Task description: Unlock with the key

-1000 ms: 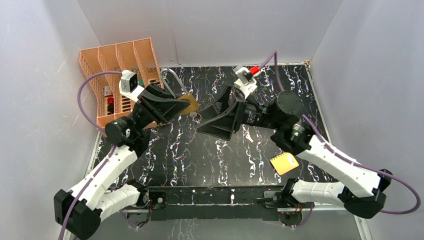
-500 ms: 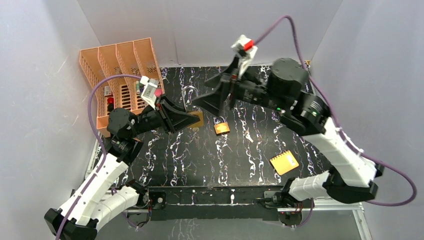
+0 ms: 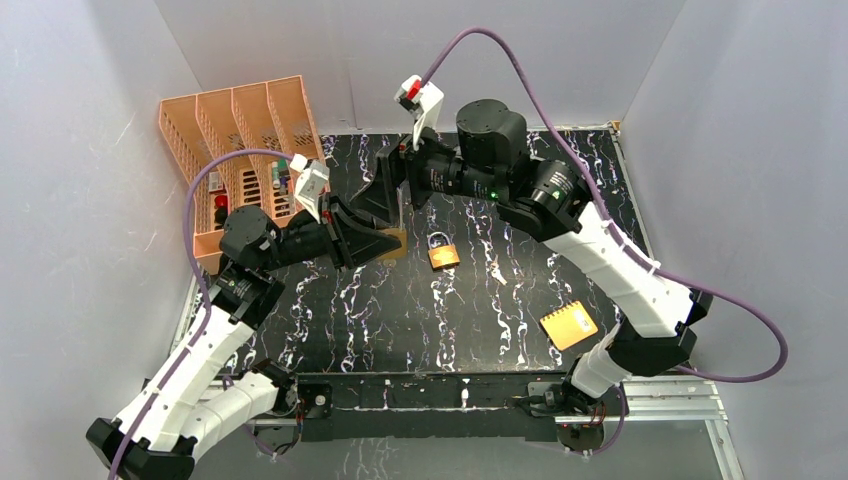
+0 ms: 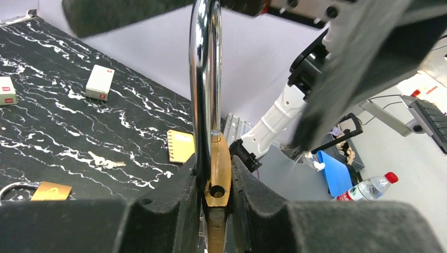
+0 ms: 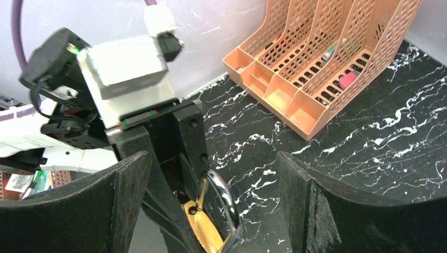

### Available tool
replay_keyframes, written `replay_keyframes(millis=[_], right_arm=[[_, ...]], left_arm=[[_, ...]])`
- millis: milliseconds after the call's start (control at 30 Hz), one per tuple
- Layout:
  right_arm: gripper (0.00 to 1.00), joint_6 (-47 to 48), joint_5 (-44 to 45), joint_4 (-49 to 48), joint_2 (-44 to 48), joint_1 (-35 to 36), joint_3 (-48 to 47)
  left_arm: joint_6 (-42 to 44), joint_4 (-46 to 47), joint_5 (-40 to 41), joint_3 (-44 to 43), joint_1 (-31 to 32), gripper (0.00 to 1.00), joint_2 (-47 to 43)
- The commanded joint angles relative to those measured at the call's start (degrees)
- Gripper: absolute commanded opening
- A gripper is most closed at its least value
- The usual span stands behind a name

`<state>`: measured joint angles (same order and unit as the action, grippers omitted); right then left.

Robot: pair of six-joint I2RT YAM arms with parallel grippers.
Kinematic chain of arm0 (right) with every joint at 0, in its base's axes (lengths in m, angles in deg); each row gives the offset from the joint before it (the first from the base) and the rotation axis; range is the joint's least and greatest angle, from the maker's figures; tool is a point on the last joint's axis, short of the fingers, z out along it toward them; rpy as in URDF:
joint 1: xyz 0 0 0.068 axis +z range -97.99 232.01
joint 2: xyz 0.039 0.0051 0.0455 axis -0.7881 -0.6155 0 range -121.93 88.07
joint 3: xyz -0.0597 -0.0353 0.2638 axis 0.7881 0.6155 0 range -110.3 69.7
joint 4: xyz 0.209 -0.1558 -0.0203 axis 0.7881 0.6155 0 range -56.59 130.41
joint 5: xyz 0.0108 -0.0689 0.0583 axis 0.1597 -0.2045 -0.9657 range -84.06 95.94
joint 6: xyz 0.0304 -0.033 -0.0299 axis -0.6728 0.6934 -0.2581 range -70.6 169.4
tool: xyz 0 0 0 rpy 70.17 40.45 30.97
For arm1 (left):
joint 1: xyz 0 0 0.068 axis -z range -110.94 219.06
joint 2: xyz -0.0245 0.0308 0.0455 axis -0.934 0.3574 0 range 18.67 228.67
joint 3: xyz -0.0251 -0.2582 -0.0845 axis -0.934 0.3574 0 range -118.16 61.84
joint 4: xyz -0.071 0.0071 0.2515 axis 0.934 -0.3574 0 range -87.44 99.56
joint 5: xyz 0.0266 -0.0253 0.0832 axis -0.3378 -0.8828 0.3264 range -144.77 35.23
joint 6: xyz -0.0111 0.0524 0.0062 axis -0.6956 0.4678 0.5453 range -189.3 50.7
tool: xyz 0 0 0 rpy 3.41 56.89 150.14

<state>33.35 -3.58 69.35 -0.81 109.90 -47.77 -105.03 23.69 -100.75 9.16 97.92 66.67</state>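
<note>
In the top view the left claw (image 3: pixel 384 244), at centre, is closed on a brass padlock (image 3: pixel 395 240). The right claw (image 3: pixel 378 203) hovers just above it. A second padlock (image 3: pixel 443 254) lies on the bench (image 3: pixel 480 300). The orange rack (image 3: pixel 235 120) at upper left holds small items that are too small to name.

In the left wrist view the shackle stands upright. The key (image 4: pixel 107 162) lies on the bench at middle left, well apart from both claws.

In the right wrist view the right claw is wide and holds nothing. The rack holds a pink thing and a pen-like one.

The lock seems ready, and next the right claw must probably pinch the shackle carefully.
</note>
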Motion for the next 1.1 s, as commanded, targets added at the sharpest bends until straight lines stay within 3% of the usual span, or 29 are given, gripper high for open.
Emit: replay_keyframes(millis=[0, 300, 600, 867, 1067], right_arm=[[0.95, 1.03, 0.28, -2.59, 0.91, 0.3, -3.18], [0.95, 1.03, 0.28, -2.59, 3.26, 0.28, 2.03], [0.95, 1.03, 0.28, -2.59, 11.95, 0.24, 14.19], [0.95, 1.03, 0.28, -2.59, 21.3, 0.3, 23.26], [0.95, 1.03, 0.28, -2.59, 22.71, 0.26, 18.53]], left_arm=[[3.44, 0.28, 1.4, -3.74, 0.44, 0.0, -0.65], [6.06, -1.47, 2.45, -4.76, 0.67, 0.0, 0.24], [3.85, 1.84, 1.52, -4.02, 0.76, 0.0, -2.29], [4.65, -1.18, 2.13, -2.47, 0.76, 0.0, -5.54], [5.92, -3.9, 5.57, -0.6, 0.76, 0.0, -9.19]])
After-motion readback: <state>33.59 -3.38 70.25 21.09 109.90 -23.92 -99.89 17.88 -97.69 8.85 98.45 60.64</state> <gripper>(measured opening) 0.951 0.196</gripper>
